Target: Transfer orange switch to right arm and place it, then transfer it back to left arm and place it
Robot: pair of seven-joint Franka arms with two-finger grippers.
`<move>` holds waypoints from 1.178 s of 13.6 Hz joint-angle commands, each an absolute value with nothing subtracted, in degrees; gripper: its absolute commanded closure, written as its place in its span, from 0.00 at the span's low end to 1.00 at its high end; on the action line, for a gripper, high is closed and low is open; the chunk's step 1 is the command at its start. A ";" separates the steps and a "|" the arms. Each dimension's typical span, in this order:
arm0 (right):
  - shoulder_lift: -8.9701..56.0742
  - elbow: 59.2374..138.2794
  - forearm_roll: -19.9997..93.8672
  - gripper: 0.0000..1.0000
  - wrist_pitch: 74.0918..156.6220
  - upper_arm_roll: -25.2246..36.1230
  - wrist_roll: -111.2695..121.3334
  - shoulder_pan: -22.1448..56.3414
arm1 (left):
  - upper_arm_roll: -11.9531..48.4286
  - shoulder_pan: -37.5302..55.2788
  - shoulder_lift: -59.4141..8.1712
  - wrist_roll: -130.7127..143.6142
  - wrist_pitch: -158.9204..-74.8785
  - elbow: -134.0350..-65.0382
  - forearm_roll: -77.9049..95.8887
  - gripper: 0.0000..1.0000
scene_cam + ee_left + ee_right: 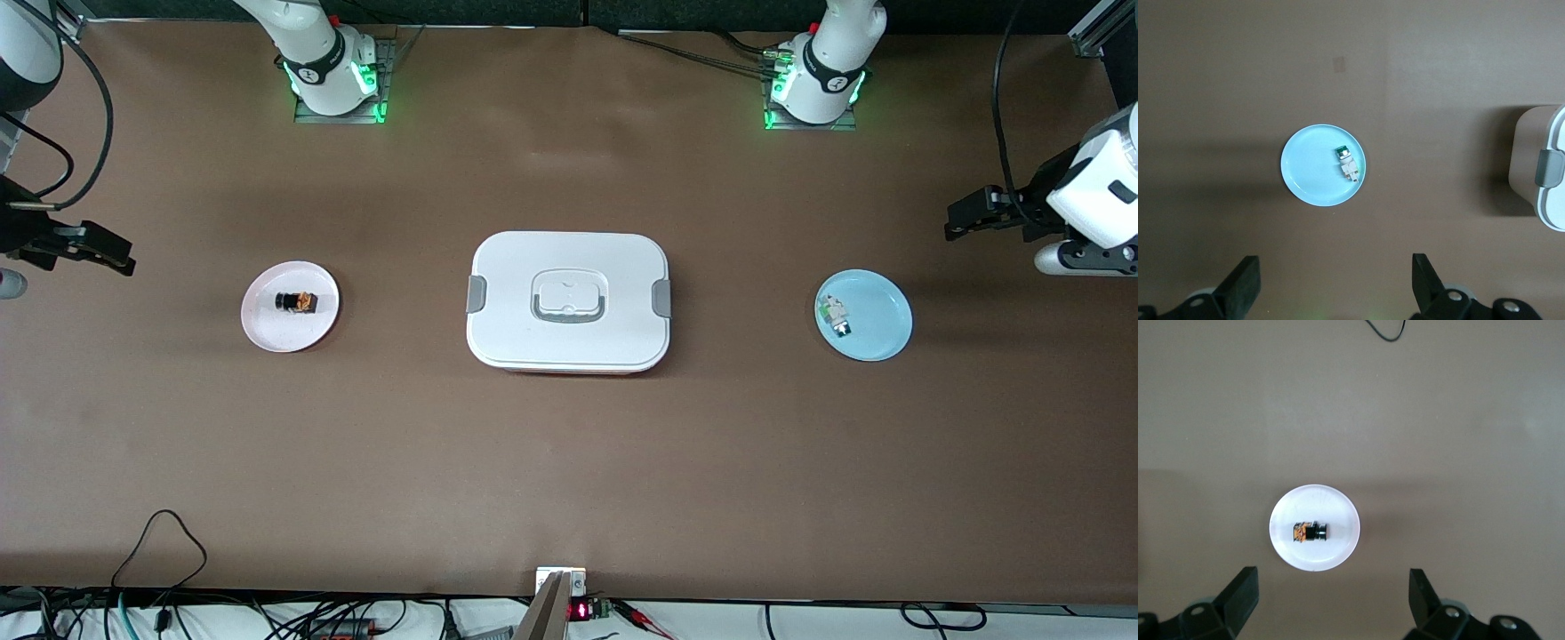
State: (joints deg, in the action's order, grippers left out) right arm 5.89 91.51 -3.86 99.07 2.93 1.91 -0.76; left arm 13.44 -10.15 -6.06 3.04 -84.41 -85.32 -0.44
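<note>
The orange switch (296, 302) lies on its side on a pale pink plate (267, 329) toward the right arm's end of the table; the right wrist view shows the switch (1310, 532) on that plate (1338, 510). The white box (516, 293) with grey clasps sits mid-table, and its edge (1548, 170) shows in the left wrist view. My right gripper (102, 253) (1333, 575) hangs open and empty over bare table beside the pink plate. My left gripper (965, 218) (1335, 261) hangs open and empty over the left arm's end, near a blue plate.
The blue plate (880, 324) (1308, 170) holds a small green-and-white component (834, 317) (1347, 161). Cables (160, 542) and a small device (560, 582) lie at the table edge nearest the front camera. Brown tabletop (569, 462) stretches between the plates and the box.
</note>
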 commanded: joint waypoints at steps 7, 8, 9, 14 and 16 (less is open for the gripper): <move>3.69 93.08 -3.69 0.00 98.09 5.01 2.29 2.55 | 14.41 -10.11 -5.89 1.67 -84.11 -84.38 -1.32 0.00; 3.52 93.08 -3.60 0.00 97.82 4.92 2.02 2.64 | 14.41 -10.11 -5.89 1.58 -84.11 -84.38 -1.23 0.00; 3.17 93.08 -3.60 0.00 97.13 4.75 0.37 2.64 | 14.24 -10.11 -5.71 1.58 -84.20 -84.55 -0.80 0.00; 2.20 92.55 -3.60 0.00 92.47 5.01 -1.50 2.55 | 8.64 -2.14 -2.56 2.63 -84.11 -86.74 -0.97 0.00; 2.02 92.37 -3.69 0.00 91.76 5.01 -0.80 2.46 | 7.91 -1.41 -2.02 2.64 -84.11 -87.36 -0.97 0.00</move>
State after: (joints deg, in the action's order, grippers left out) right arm 3.38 91.75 -3.84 92.79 4.36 -0.50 1.80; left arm 9.87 -3.19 -4.15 3.04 -84.25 -85.53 -0.44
